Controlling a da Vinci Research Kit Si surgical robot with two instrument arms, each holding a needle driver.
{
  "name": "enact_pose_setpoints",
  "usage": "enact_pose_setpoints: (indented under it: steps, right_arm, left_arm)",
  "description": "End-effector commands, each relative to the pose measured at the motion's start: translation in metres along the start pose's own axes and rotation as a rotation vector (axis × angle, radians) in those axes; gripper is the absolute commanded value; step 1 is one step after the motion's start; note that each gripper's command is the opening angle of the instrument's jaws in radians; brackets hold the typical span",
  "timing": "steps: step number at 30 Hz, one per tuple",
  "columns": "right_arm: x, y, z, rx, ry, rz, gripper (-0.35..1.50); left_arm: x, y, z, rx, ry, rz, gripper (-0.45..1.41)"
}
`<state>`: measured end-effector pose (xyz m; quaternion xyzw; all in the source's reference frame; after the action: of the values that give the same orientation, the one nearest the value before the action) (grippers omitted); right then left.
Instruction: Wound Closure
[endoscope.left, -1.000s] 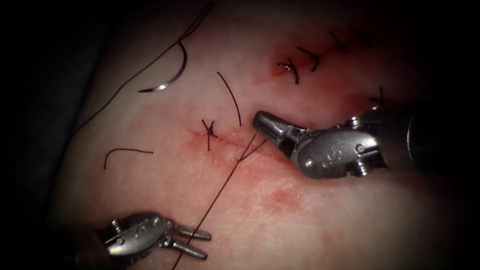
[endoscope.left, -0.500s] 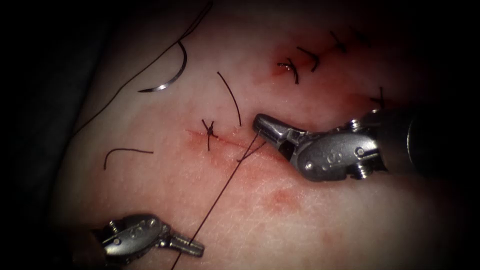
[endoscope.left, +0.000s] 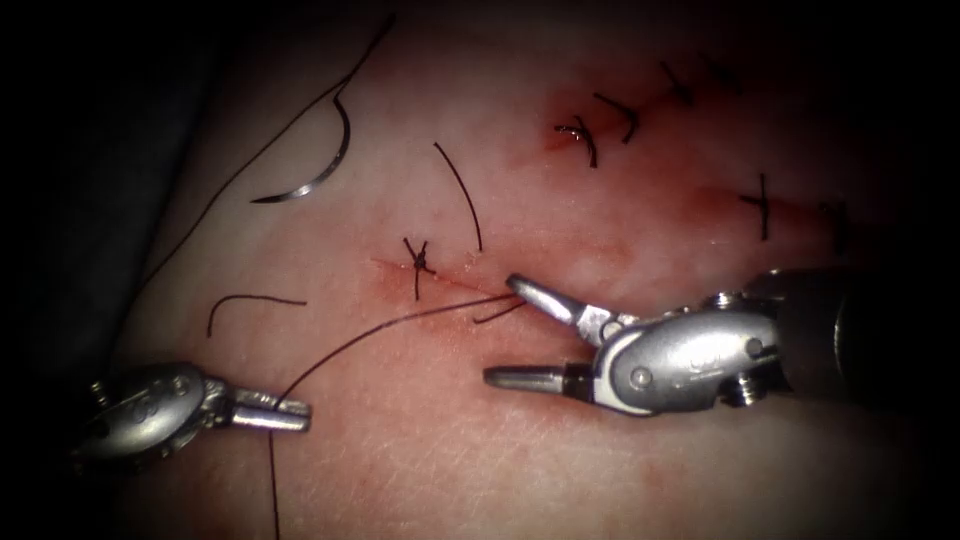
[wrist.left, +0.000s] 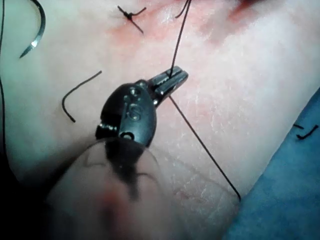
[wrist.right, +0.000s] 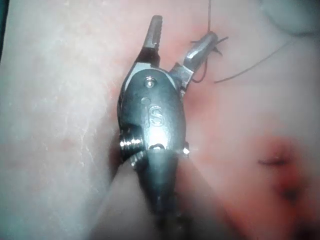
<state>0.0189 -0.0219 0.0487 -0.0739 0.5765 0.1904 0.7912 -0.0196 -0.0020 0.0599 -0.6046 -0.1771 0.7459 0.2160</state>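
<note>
- The endoscope view looks down on the tissue (endoscope.left: 560, 450) from above and in front, taking in the whole cut (endoscope.left: 450, 285) from a moderate distance.
- The left wrist view looks along its shaft, very close behind the left tool (wrist.left: 170, 81).
- The right wrist view looks along its shaft, very close behind the right tool (wrist.right: 180, 37).
- All three share the thread (endoscope.left: 380, 328) near the cut; endoscope and left wrist views share the needle (endoscope.left: 310, 175) and a knotted stitch (endoscope.left: 420, 262).
</note>
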Motion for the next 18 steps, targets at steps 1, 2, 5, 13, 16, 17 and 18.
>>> enact_pose_setpoints:
  steps: [1,2,5,13,16,17,18]
  right_arm:
    - [-0.0008,-0.0004,0.0000,0.003,-0.003,0.006,1.41]
    - [-0.0007,0.0009,-0.0009,0.040,0.021,0.057,1.45]
    - [-0.0005,0.0026,-0.0016,0.070,0.034,0.112,1.43]
    - [0.0002,0.0078,0.0030,0.219,-0.084,0.030,-0.35]
    - [-0.0006,0.0090,0.0061,0.294,-0.088,0.031,-0.35]
    - [-0.0009,0.0092,0.0070,0.308,-0.086,0.029,-0.35]
    - [-0.0014,0.0095,0.0081,0.327,-0.075,0.027,-0.35]
  left_arm:
    - [-0.0006,0.0000,0.0005,0.002,0.000,0.006,-0.45]
    - [0.0001,0.0002,-0.0005,0.029,0.010,0.020,-0.45]
    - [0.0008,0.0004,-0.0016,0.060,0.007,0.063,-0.45]
    - [0.0023,0.0000,-0.0010,0.101,0.011,0.184,-0.45]
    - [0.0025,-0.0002,-0.0004,0.105,0.011,0.204,-0.45]
    - [0.0026,-0.0003,-0.0003,0.104,0.012,0.209,-0.45]
    - [0.0027,-0.0004,-0.0002,0.104,0.014,0.219,-0.45]
